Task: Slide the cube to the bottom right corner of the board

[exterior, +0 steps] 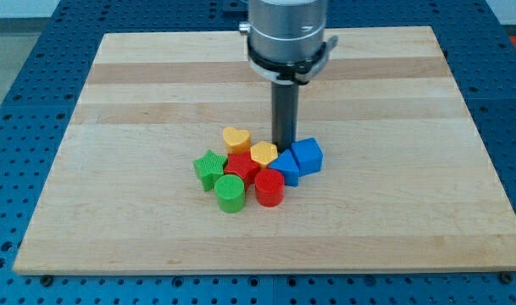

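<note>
The blue cube [307, 156] sits at the right end of a tight cluster of blocks near the board's middle. My tip [284, 148] stands just at the cube's upper left, touching or nearly touching it, between the cube and a yellow block [263, 153]. A second blue block [286, 167] lies against the cube's lower left. The rod rises straight up to the arm's grey body at the view's top.
The cluster also holds a yellow heart [235, 138], a red block [242, 165], a red cylinder [269, 187], a green cylinder [230, 193] and a green star [209, 168]. The wooden board [410, 220] lies on a blue perforated table.
</note>
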Available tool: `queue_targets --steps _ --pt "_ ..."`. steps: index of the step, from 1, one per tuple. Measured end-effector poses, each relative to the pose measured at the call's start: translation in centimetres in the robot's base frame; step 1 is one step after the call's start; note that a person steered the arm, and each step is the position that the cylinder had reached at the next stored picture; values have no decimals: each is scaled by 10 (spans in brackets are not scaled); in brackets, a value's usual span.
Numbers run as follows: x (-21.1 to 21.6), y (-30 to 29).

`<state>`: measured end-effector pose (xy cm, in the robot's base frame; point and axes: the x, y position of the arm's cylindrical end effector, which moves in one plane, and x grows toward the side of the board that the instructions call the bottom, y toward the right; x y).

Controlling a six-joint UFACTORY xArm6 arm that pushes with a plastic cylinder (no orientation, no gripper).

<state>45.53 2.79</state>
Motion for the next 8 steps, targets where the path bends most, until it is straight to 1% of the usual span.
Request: queue_targets --steps 1,3,4,6,7,8 --pt "0 5" --pt "34 49" --pt "49 46" --pt "61 32" --pt "93 42" --pt "101 86"
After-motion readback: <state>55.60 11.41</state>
